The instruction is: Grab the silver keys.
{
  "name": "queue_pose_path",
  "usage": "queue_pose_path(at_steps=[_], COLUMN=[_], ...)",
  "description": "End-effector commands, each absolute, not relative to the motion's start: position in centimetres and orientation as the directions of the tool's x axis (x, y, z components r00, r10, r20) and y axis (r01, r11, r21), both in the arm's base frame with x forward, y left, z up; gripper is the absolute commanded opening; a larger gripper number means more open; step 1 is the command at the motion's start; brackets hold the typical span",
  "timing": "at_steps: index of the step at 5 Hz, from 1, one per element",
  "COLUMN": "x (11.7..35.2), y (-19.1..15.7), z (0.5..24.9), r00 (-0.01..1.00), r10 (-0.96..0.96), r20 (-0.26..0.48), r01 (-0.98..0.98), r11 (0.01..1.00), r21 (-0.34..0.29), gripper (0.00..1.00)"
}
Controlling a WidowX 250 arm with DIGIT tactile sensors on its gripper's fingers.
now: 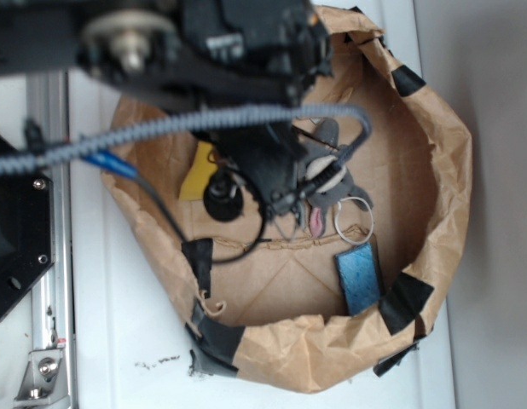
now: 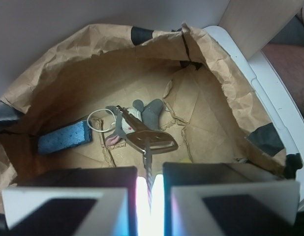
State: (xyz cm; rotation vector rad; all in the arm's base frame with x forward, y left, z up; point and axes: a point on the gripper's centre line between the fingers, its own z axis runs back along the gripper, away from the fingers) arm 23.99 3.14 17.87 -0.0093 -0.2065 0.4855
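Two views: an exterior look down on the scene and a wrist look between the fingers.
Carrier: brown paper bag (image 2: 226, 88) rolled open, dark tape patches on its rim, on a white surface.
Gripper (image 2: 149, 194): raised off the bag floor, jaws nearly together, clamped on a thin dark key blade that runs up between them.
Silver keys (image 2: 147, 137): held above the bag floor, tilted, one end between the jaws, the other overlapping the plush mouse (image 2: 149, 112).
Wire ring (image 2: 97, 120): just beside the plush mouse, pink tag (image 2: 111, 141) near it.
Blue sponge (image 2: 63, 137): against the bag wall, apart from the keys.
Yellow piece (image 1: 198, 173): on the bag floor, partly under the arm.
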Motion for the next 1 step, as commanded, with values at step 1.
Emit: queue_pose_path(at_steps=[1], x=[24.46], y=[2.16], z=[18.35], r00=[0.849], r10=[0.47], r20=[0.243], r01=[-0.472], r11=[0.88], r21=[-0.054], gripper=[0.0])
